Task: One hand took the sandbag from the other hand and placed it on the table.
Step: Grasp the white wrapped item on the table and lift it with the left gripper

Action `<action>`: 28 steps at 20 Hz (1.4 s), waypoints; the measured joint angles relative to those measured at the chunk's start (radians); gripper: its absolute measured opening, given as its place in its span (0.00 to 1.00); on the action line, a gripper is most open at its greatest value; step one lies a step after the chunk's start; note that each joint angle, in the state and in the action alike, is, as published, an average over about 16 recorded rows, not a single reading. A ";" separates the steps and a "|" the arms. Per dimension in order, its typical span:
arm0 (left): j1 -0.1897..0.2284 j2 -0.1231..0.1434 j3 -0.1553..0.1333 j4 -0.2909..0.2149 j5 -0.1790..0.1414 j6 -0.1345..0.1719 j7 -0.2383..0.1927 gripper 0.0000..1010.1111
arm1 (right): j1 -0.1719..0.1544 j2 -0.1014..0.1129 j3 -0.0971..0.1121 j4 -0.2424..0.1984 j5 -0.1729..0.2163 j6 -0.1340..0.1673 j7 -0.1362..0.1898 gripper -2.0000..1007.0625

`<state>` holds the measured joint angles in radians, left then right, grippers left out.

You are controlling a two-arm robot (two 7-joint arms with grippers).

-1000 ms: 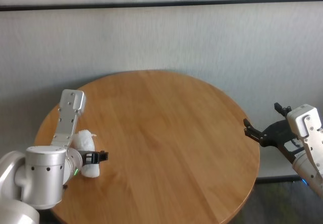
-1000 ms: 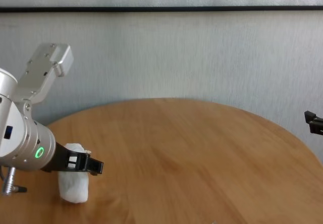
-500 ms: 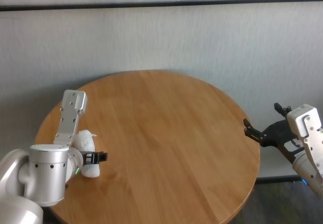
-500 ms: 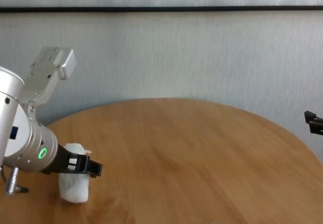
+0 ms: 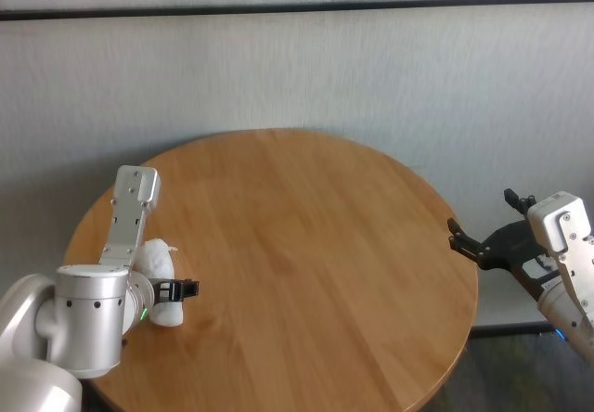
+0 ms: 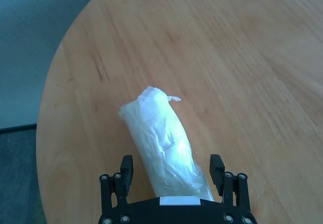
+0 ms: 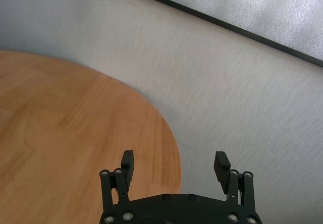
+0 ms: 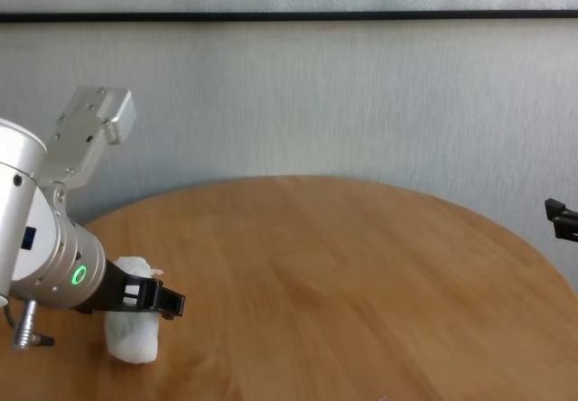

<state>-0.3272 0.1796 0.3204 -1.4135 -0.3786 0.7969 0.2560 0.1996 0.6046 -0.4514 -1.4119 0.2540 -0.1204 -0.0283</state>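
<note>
- Since a second ago the left arm has barely moved; the sandbag (image 5: 160, 282) and the right arm have stayed where they were.
- The left gripper (image 6: 173, 169) hangs low over the desk (image 5: 306, 254), its jaws spread wide, one on each side of the sandbag.
- In the left wrist view the sandbag's near end lies between those jaws, with a gap to each, and its far, tufted end reaches out past their tips.
- The sandbag lies on the desk near the rim on the robot's left; it is white, crinkled and oblong.
- A green ring light (image 8: 79, 275) glows on the left arm just behind the jaws.
- The right gripper (image 7: 174, 164) sits off the desk's right rim, well apart from the sandbag, its jaws wide with nothing between them.
- In the right wrist view, those jaws point past the desk's rim toward a grey wall (image 7: 237, 98).
</note>
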 joint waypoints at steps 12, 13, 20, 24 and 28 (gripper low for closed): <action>0.000 0.003 0.002 -0.003 -0.001 0.000 -0.001 0.87 | 0.000 0.000 0.000 0.000 0.000 0.000 0.000 0.99; 0.001 0.003 0.002 -0.004 -0.001 0.000 -0.001 0.85 | 0.000 0.000 0.000 0.000 0.000 0.000 0.000 0.99; 0.001 0.005 0.003 -0.005 -0.001 0.000 -0.001 0.69 | 0.000 0.000 0.000 0.000 0.000 0.000 0.000 0.99; 0.001 0.005 0.004 -0.006 -0.002 0.001 -0.001 0.63 | 0.000 0.000 0.000 0.000 0.000 0.000 0.000 0.99; 0.001 0.005 0.004 -0.006 -0.002 0.001 -0.001 0.59 | 0.000 0.000 0.000 0.000 0.000 0.000 0.000 0.99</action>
<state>-0.3257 0.1848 0.3243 -1.4196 -0.3805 0.7976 0.2548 0.1996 0.6046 -0.4514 -1.4119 0.2540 -0.1205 -0.0283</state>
